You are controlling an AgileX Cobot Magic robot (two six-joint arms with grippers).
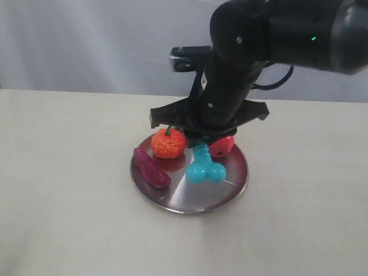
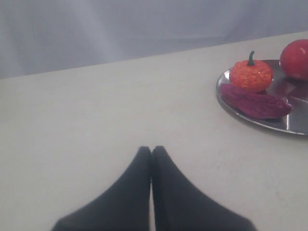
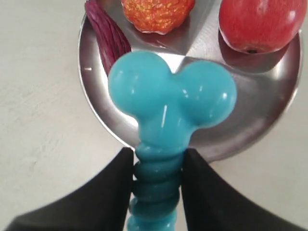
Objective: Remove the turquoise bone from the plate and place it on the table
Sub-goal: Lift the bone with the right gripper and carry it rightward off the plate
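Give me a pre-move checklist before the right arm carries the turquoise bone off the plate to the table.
1. Grip: the right gripper clamps the ribbed shaft of the turquoise bone from both sides: ok.
2. Bone lifted clear of the plate: cannot tell; its knobs hang low over the metal.
3. Gap between the bone and the red fruit: cannot tell; they overlap in the exterior view.
4. Bare table beside the plate for the set-down: ok.
5. Left gripper shut and well apart from the plate: ok.
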